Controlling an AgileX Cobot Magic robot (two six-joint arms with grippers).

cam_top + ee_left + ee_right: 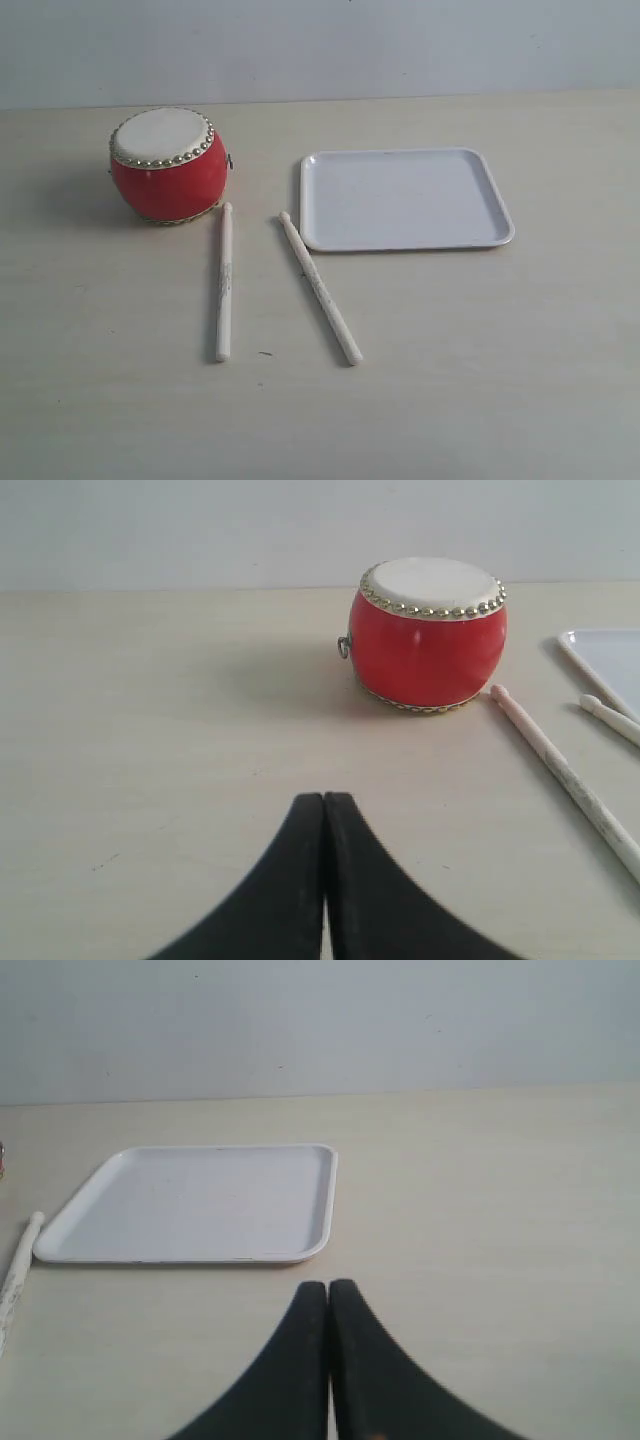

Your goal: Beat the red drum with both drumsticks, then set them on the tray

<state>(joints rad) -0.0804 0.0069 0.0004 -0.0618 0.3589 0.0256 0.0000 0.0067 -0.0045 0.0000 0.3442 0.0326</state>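
The red drum (167,165) stands upright on the table (500,380). One drumstick (223,283) lies with its tip nearly at the drum's base. The second drumstick (320,288) slants farther off, beside the tray (400,247), itself apart from the drum. Left gripper (324,800) and right gripper (328,1288) are both pinched together, empty.

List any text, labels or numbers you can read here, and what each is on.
Faint dark print on the drumstick by the drum: too small to read.
Similar print on the drumstick by the tray: unreadable.
The red drum and the tray: no markings visible.
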